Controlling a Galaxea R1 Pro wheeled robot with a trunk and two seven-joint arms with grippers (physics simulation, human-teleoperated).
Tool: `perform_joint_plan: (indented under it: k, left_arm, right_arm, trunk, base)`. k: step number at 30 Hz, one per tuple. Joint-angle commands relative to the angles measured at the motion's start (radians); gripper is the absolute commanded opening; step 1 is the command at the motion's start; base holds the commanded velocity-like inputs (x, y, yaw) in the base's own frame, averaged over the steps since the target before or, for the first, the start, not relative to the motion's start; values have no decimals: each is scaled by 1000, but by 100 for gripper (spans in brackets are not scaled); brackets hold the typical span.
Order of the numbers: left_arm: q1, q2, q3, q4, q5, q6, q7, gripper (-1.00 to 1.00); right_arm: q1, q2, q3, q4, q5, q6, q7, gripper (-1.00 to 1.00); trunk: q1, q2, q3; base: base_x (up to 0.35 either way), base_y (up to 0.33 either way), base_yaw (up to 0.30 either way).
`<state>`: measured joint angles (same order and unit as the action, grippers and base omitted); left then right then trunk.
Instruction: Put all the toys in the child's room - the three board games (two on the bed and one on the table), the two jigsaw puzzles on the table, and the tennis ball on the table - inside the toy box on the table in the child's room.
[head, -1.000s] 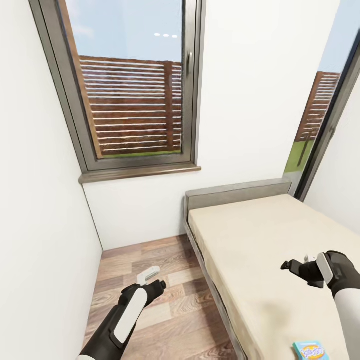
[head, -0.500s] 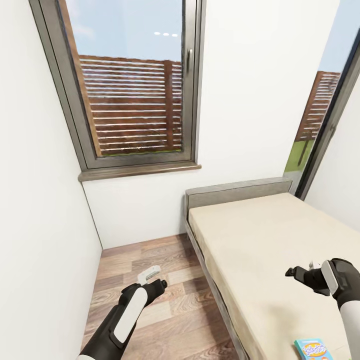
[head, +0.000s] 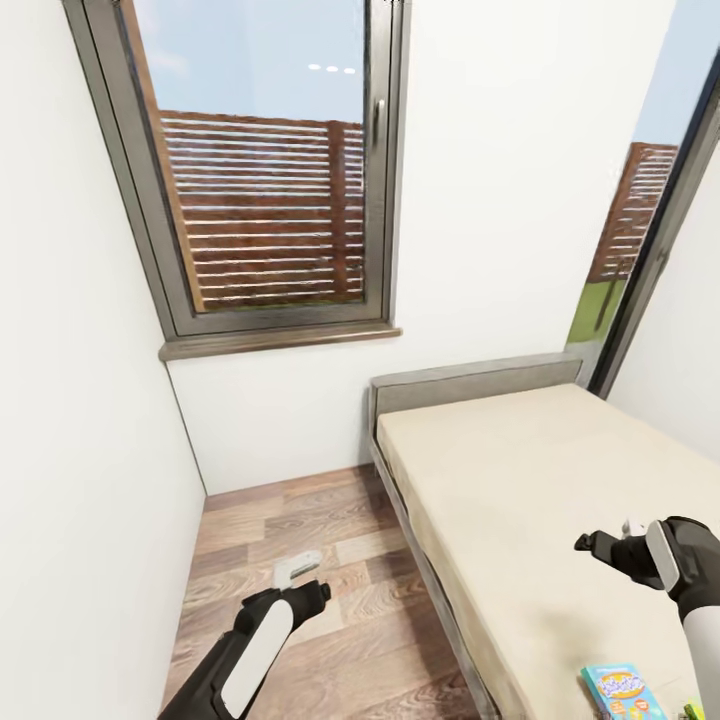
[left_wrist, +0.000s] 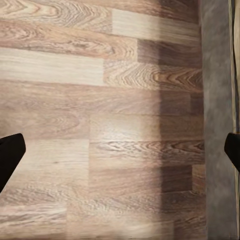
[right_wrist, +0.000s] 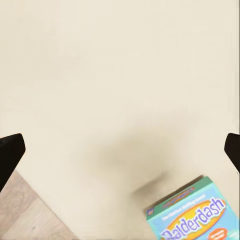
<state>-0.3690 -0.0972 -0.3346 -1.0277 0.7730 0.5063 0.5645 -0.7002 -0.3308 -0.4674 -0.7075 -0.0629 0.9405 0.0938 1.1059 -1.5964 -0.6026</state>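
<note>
Beige mattress is the landmark, so I'll place everything off the bed (head: 520, 480). Compared with a second ago the whole head view has slid a little, so that's the camera and base moving, not the furniture. More of the blue board game (head: 622, 692) now shows near the bed's foot end, lying flat on the mattress, and a sliver of something green (head: 690, 710) has crept in just beside it at the frame corner. Could be a second game box, but it's too cut off to say.

The right gripper (head: 610, 545) hangs over the bed, above the mattress and short of the blue box, having drifted slightly toward that foot end. Its wrist view shows both dark fingertips (right_wrist: 10, 152) at the far edges with bare mattress between them, so the jaws are spread wide and hold nothing. The Balderdash-labelled box (right_wrist: 197, 215) sits at the edge of that view.

The left gripper (head: 300, 580) is off the bed, over the wood floor (head: 290, 520) beside the frame, lower than before, also wide open and empty.

My read: the robot is lining up on the bed games. No toy box or table here, so nothing is packed from this angle.
</note>
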Motion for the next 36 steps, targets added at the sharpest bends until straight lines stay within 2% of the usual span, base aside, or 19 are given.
perform_joint_plan:
  k: [1,14,36]
  left_arm:
    - [1,4,-6,-1,9,0,9,100]
    - [8,15,-20,-2,9,-1,10,100]
    - [9,17,-21,-1,9,-2,9,100]
  right_arm:
    - [-1,-1,-2,-1,-3,4,1,100]
    - [0,-3,-2,-4,-1,4,1,100]
    - [1,-1,-1,0,0,4,0,100]
  trunk:
    - [0,-1,-1]
    - [0,-1,-1]
    - [0,-1,-1]
  base:
    - [-210,-25,0]
    - [-221,-36,0]
    - [-37,-5,0]
